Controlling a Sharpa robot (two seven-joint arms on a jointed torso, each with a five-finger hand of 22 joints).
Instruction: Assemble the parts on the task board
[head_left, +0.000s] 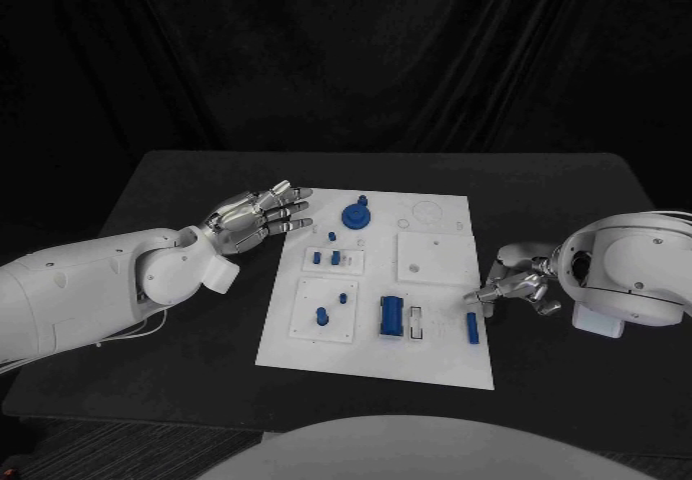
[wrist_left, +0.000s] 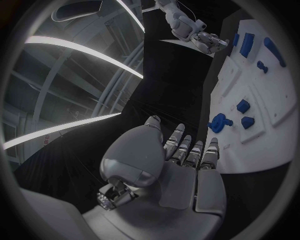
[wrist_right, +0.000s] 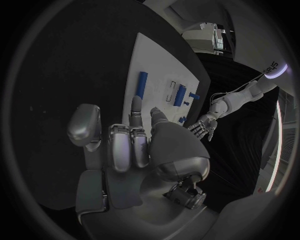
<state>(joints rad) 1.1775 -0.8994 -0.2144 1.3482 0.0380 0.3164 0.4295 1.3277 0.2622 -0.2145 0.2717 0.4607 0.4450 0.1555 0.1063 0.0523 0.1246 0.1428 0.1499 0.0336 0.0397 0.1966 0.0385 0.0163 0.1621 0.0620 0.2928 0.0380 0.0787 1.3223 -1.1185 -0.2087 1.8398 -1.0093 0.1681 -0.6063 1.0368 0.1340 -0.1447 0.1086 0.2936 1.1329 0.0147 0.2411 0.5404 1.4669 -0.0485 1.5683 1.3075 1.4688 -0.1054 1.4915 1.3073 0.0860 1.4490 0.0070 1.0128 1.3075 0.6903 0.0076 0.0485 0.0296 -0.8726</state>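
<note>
The white task board (head_left: 433, 360) lies mid-table with several blue parts on it. A round blue part (head_left: 356, 214) (wrist_left: 219, 121) sits near the far edge. A large blue block (head_left: 389, 315) (wrist_right: 180, 94) and a slim blue bar (head_left: 472, 327) (wrist_right: 142, 84) lie near the front right. My left hand (head_left: 263, 218) (wrist_left: 181, 165) hovers by the board's far left corner, fingers stretched and apart, holding nothing. My right hand (head_left: 516, 285) (wrist_right: 134, 145) is at the board's right edge. Its thumb and one finger reach toward the bar with nothing between them, and its other fingers are curled in.
Small blue pieces (head_left: 326, 258) stand in a raised square plate on the board's left side, two more (head_left: 320, 317) on the plate below it. A blank raised square (head_left: 436, 258) sits at the right. Black table surface (head_left: 188, 190) surrounds the board.
</note>
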